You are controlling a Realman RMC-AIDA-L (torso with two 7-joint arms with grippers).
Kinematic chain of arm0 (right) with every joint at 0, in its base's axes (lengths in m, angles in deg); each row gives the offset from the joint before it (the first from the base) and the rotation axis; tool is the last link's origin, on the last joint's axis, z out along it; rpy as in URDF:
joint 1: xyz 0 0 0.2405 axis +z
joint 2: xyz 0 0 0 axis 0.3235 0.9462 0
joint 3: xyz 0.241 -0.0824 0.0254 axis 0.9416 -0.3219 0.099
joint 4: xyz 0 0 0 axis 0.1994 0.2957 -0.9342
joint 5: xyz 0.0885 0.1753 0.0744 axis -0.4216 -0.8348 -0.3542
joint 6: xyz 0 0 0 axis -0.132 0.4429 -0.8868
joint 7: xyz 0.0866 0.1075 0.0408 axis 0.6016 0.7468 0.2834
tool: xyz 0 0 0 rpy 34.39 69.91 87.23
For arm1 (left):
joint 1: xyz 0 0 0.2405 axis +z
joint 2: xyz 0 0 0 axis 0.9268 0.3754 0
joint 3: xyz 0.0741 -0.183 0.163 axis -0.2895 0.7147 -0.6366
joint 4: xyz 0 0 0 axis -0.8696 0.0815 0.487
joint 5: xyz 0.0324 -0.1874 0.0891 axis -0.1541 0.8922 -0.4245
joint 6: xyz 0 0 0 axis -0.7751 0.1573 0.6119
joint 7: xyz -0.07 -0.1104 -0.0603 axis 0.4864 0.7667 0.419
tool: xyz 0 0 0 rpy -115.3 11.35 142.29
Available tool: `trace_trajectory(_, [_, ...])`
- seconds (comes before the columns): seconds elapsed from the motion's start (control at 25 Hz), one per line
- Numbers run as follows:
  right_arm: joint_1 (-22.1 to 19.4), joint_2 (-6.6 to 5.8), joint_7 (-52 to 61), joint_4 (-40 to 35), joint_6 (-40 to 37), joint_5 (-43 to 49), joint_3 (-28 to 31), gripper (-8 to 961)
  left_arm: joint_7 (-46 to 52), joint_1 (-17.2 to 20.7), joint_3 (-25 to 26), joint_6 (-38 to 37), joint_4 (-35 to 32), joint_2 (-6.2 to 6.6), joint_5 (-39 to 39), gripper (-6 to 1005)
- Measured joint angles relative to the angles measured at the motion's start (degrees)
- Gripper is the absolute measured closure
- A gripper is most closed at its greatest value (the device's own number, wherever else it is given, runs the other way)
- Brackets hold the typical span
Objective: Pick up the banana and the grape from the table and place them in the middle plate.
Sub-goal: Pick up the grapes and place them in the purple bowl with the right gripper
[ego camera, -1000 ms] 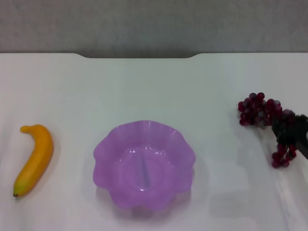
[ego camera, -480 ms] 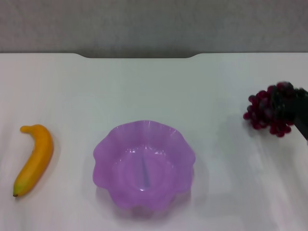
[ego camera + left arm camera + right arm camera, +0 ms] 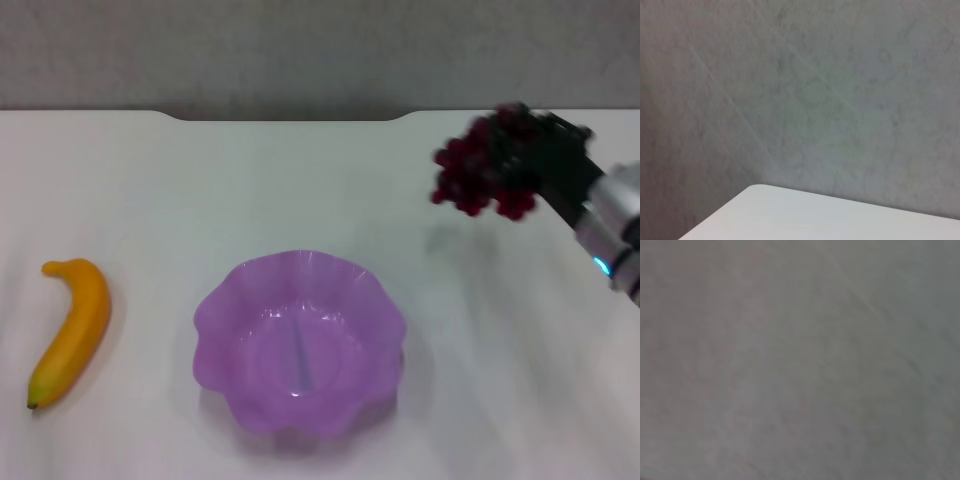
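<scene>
Our right gripper (image 3: 525, 160) has its jaws clenched on the grape (image 3: 478, 170), which hangs in the air above the worktop (image 3: 300, 190), to the right of and beyond the plate (image 3: 300, 345). The banana (image 3: 72, 330) lies on the worktop well to the plate's left. Our left gripper is out of sight; its wrist view shows only a worktop corner and wall.
</scene>
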Motion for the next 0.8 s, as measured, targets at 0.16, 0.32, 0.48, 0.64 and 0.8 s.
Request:
trace_trajectory(0.16, [3.59, -0.11, 2.42, -0.51, -0.02, 7.32, 0.00, 640, 0.00, 0.00, 0.00, 0.00, 0.01, 0.00, 0.00, 136])
trace_trajectory(0.32, [5.69, 0.08, 4.71, -2.59, 0.10, 14.96, -0.07, 642, 0.00, 0.00, 0.00, 0.00, 0.13, 0.00, 0.00, 137])
trace_trajectory(0.48, [6.04, 0.46, 9.29, -5.22, 0.28, 23.92, -0.69, 649, 0.00, 0.00, 0.00, 0.00, 0.17, 0.00, 0.00, 137])
trace_trajectory(0.64, [5.41, 1.04, 12.70, -6.09, 0.66, 28.45, -5.59, 655, 0.00, 0.02, 0.00, 0.00, 0.05, -0.04, 0.00, 138])
trace_trajectory(0.8, [3.25, 1.10, 14.15, -7.70, 3.41, 28.36, -10.17, 662, 0.00, 0.33, 0.00, -0.03, 0.12, 0.02, 0.00, 137])
